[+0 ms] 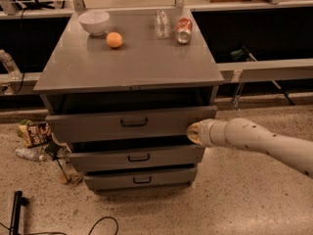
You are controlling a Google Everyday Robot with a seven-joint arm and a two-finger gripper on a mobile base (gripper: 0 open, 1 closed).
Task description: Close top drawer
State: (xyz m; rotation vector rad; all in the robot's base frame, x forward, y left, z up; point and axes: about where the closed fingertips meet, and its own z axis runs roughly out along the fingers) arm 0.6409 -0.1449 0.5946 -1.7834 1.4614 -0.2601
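The grey metal cabinet (128, 65) has three drawers. The top drawer (98, 124), the tallest panel with a small black bar handle (134, 123), stands partly open, its front a short way out from the cabinet with a dark gap above it. My gripper (191, 133) is at the end of the white arm (254, 140) coming in from the right. It is against the right end of the top drawer's front panel. The two shallower drawers (139, 157) below also stand out a little.
On the cabinet top are a white bowl (94, 21), an orange (114, 39), a clear glass (162, 23) and a tipped can (184, 30). Snack bags and litter (33, 133) lie on the floor at the left. A black cable (19, 209) lies at the bottom left.
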